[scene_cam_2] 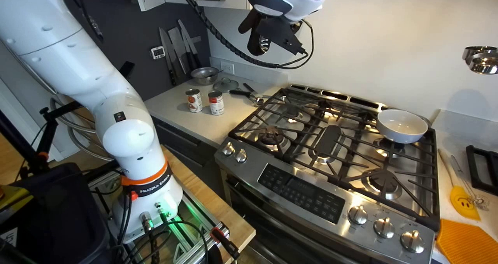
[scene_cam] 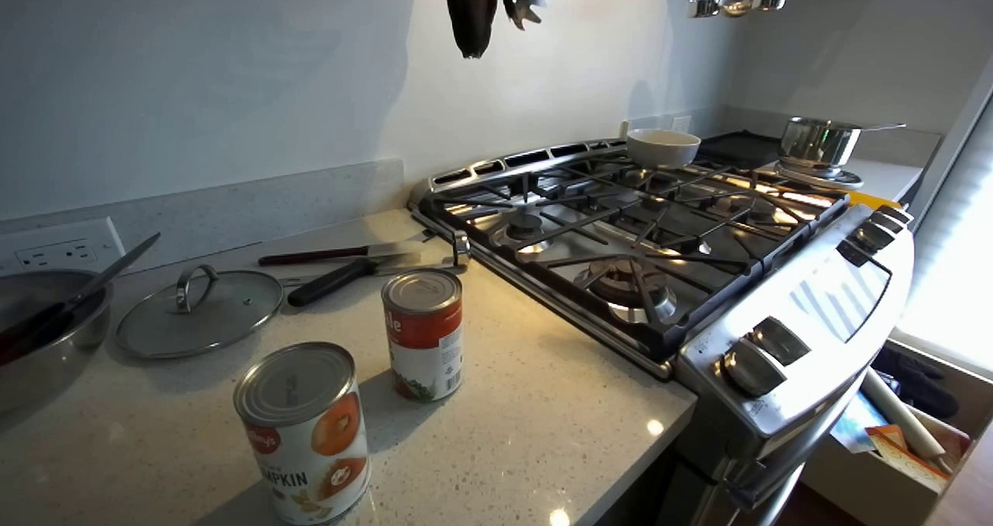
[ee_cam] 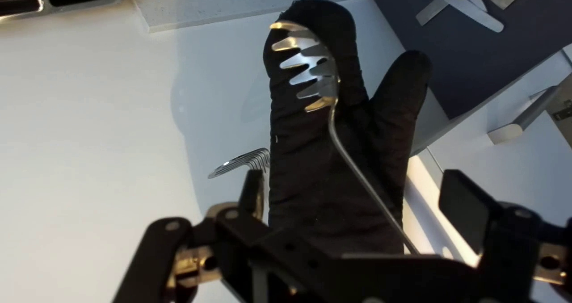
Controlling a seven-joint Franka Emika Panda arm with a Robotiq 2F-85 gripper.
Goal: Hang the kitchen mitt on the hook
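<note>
Jaws wide apart, kitchen mitt (ee_cam: 308,164) in line with the gap.

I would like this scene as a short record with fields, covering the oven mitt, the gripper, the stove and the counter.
Oven mitt: black, hanging rounded end down; upper end hidden
Gripper: open; contact with mitt unclear
Hook: not visible
Pasta server: metal, in front of mitt in wrist view
Gas range: white bowl on top, at the back
Counter: pumpkin can, red-labelled can, glass lid, among others
</note>
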